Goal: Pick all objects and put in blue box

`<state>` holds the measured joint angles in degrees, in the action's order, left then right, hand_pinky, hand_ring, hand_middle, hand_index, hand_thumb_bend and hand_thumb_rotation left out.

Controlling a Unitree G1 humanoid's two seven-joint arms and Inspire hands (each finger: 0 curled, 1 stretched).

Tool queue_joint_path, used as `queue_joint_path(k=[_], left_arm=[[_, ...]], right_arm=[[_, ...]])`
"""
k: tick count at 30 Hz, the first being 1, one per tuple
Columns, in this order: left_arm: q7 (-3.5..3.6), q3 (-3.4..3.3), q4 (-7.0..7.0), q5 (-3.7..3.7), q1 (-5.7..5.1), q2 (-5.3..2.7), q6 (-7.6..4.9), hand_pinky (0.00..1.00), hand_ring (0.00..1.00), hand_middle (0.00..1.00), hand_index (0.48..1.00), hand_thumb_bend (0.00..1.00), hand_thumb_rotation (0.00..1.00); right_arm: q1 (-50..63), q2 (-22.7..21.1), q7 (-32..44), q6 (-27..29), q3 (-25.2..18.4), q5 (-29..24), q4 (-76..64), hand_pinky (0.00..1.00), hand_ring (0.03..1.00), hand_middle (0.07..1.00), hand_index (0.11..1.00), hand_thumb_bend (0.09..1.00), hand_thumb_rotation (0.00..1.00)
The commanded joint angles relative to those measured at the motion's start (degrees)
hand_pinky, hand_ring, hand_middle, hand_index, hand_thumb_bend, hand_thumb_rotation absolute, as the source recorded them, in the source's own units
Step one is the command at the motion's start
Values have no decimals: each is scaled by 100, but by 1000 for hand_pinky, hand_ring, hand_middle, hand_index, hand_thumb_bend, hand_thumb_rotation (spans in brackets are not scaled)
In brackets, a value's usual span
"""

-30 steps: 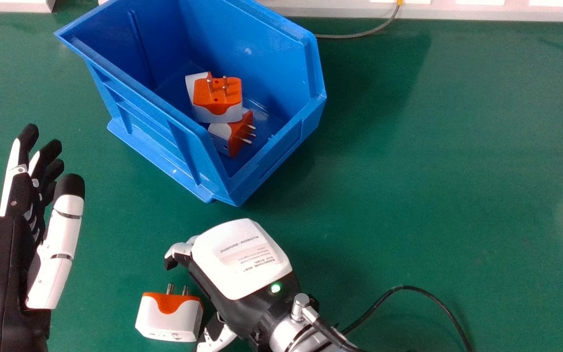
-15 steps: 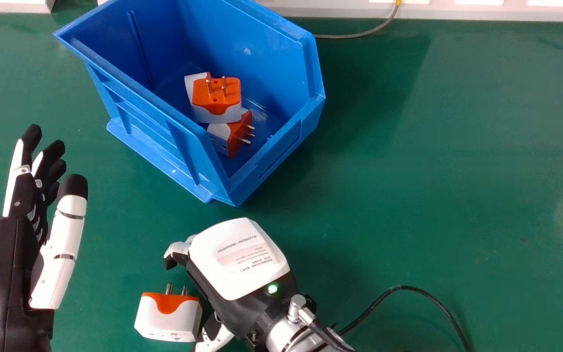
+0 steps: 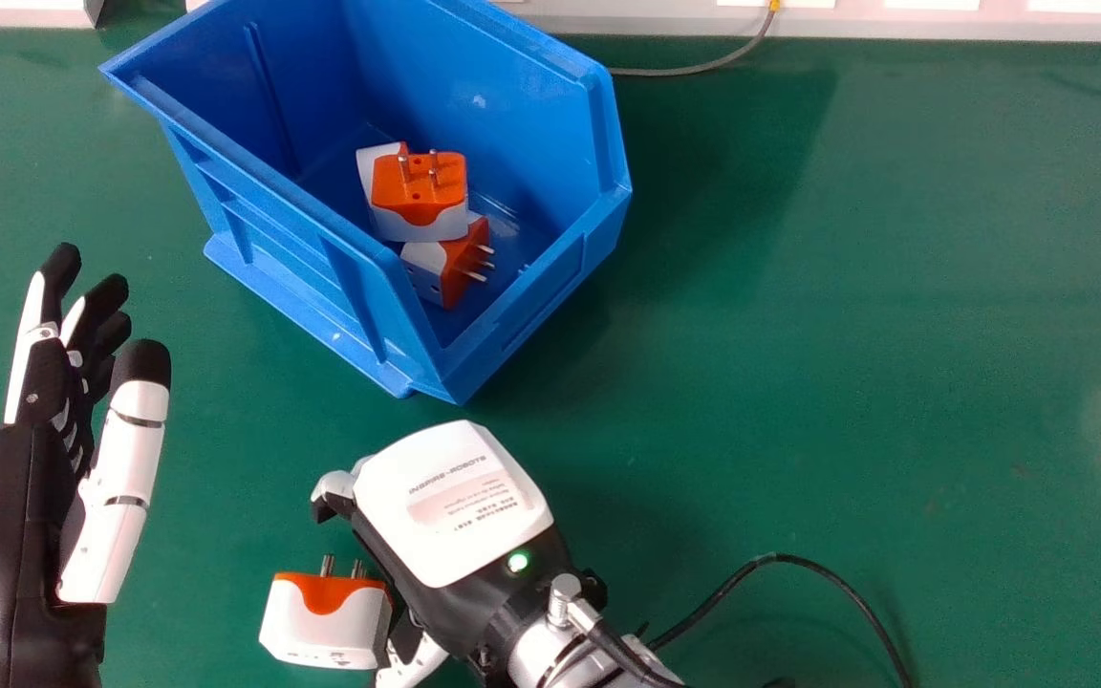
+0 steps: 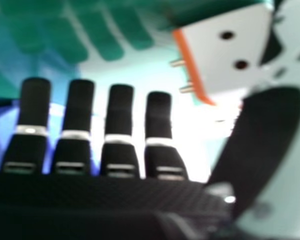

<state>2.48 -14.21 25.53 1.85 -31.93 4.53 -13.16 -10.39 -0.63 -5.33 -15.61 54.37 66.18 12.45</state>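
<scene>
The right hand (image 3: 460,506) is low over the table in the head view, directly beside a white and orange plug adapter (image 3: 324,626), its thumb close to the adapter's side. In the right hand view, the right hand (image 4: 120,135) is open, fingers extended, and the adapter (image 4: 230,50) lies near the thumb, not gripped. The blue box (image 3: 378,344) stands farther back, with several adapters (image 3: 420,196) inside it, partly stacked. At the left edge the left hand (image 3: 116,487) is held open, apart from the adapter and the box.
Green table surface (image 3: 799,334) extends to the right of the box. A black cable (image 3: 780,557) curves behind the right wrist. Along the far edge run a white ledge (image 3: 656,21) and a thin grey cable (image 3: 703,67).
The right hand has shifted slightly left toward the loose adapter. The left hand has stayed in place. The adapters inside the box keep their arrangement.
</scene>
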Motion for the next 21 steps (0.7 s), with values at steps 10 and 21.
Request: queue_joint_path(k=[10, 21], left_arm=[[3, -4, 136, -60, 61, 3, -53, 948, 926, 936, 973, 435, 877], [24, -27, 71, -117, 108, 4, -127, 965, 934, 943, 980, 426, 890]], right_arm=[[-112, 353, 64, -141, 145, 39, 247, 528, 649, 687, 663, 769, 224], [-131, 335, 333, -87, 170, -172, 168, 557, 665, 699, 675, 721, 211]])
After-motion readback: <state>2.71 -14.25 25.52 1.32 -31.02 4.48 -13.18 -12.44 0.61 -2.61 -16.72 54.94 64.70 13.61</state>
